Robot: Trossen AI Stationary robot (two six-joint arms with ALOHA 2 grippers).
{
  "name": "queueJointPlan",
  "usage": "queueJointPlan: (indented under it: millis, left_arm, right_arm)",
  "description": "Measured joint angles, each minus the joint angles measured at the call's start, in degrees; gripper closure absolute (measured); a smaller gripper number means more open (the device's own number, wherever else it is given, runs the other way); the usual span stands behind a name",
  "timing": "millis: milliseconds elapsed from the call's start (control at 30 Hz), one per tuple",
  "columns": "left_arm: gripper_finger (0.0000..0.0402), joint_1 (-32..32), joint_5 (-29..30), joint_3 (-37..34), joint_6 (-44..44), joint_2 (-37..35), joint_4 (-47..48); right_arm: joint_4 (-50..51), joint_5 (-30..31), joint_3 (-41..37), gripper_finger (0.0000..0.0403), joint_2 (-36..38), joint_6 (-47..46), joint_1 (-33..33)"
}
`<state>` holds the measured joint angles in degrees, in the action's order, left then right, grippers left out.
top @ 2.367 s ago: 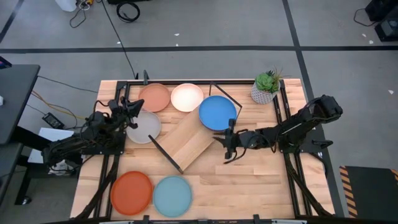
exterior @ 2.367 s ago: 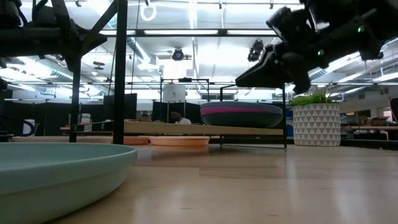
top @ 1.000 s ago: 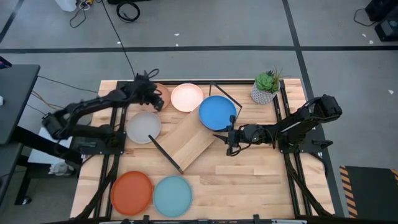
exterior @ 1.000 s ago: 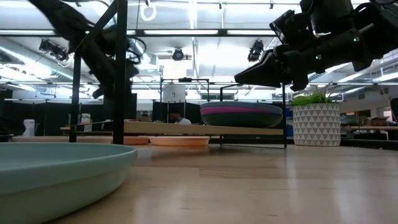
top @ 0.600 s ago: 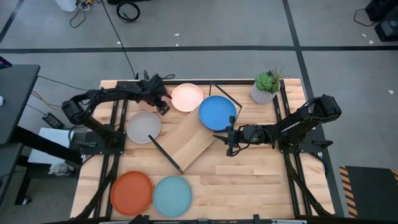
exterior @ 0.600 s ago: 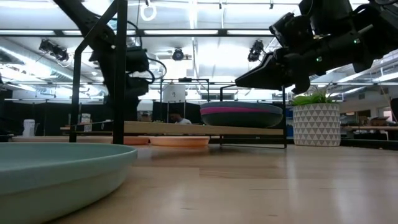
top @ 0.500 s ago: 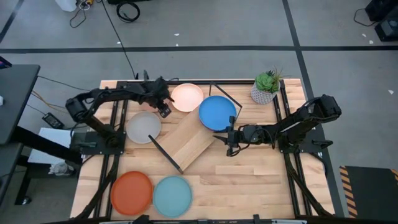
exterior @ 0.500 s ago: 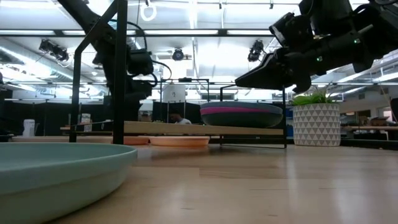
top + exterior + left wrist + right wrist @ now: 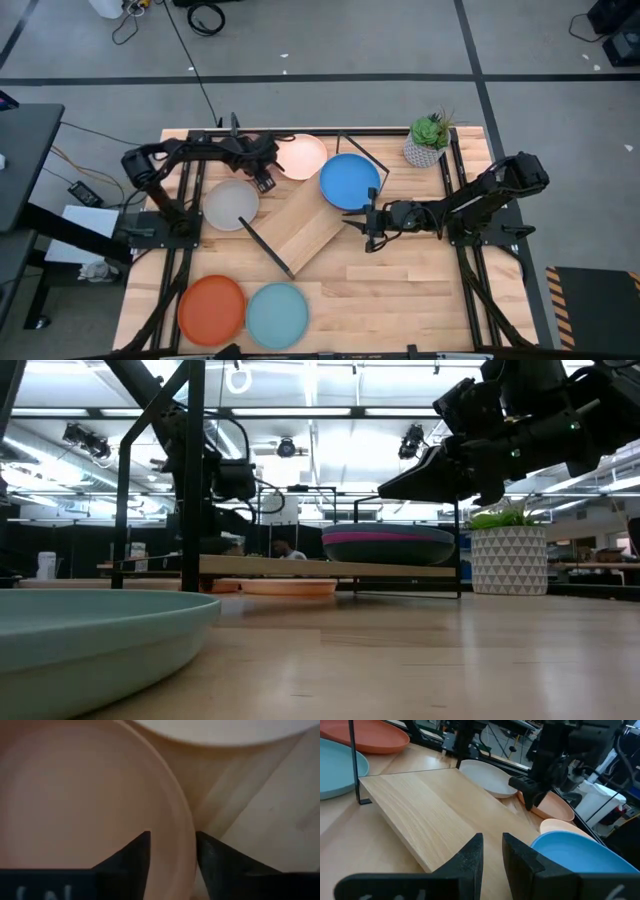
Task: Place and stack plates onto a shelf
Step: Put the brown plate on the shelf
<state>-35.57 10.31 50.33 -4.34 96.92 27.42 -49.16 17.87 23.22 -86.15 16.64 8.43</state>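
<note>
The salmon plate (image 9: 75,795) lies flat on the table at the far left, beside the cream plate (image 9: 303,155). My left gripper (image 9: 172,836) stands open over the salmon plate's right rim (image 9: 188,832), one finger over the plate's inside and one outside. Whether they touch it I cannot tell. The shelf (image 9: 305,228) lies slantwise mid-table, with a stack topped by the blue plate (image 9: 350,180) on its far right end. A magenta rim (image 9: 388,538) shows in that stack. My right gripper (image 9: 364,236) hovers by the shelf's right edge, narrowly open, with nothing between its fingers.
A pale grey plate (image 9: 232,203) lies left of the shelf. The orange plate (image 9: 211,308) and the light blue plate (image 9: 277,315) lie at the near edge. A potted plant (image 9: 430,140) stands at the far right. Black frame rods (image 9: 265,250) rise from the shelf's ends.
My left gripper has gone from above the salmon plate's left side toward the table's right and near edges, and has come down to that plate's right rim. My right arm has kept still, and no plate has moved.
</note>
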Motion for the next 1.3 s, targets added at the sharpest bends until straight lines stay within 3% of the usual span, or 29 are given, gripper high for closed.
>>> queueJointPlan:
  millis: [300,567,733,833,933,1300]
  left_arm:
    - [0.0385,0.65,0.30,0.89,-1.58,1.15,1.39]
    - [0.0387,2.70,0.19,10.46,-2.10,-0.39,15.60]
    - [0.0387,6.53,1.62,19.03,-1.75,-2.80,28.47]
    - [0.0387,10.50,6.66,22.24,0.06,-4.63,33.37]
    - [0.0387,15.39,8.19,23.62,-0.77,-7.09,33.70]
    - [0.0383,34.97,7.89,23.17,-19.97,-8.56,29.32]
  right_arm:
    - [0.06,0.00,0.00,0.0325,0.00,0.00,0.02]
    - [0.05,1.20,0.00,0.0325,0.00,-0.21,1.60]
    - [0.14,9.66,-0.02,0.0325,0.01,1.14,4.15]
    - [1.20,14.95,-0.02,0.0325,0.02,1.46,5.53]
    - [2.60,18.21,-0.02,0.0325,0.02,1.57,6.29]
    - [2.99,25.65,-0.04,0.0325,0.02,2.82,8.43]
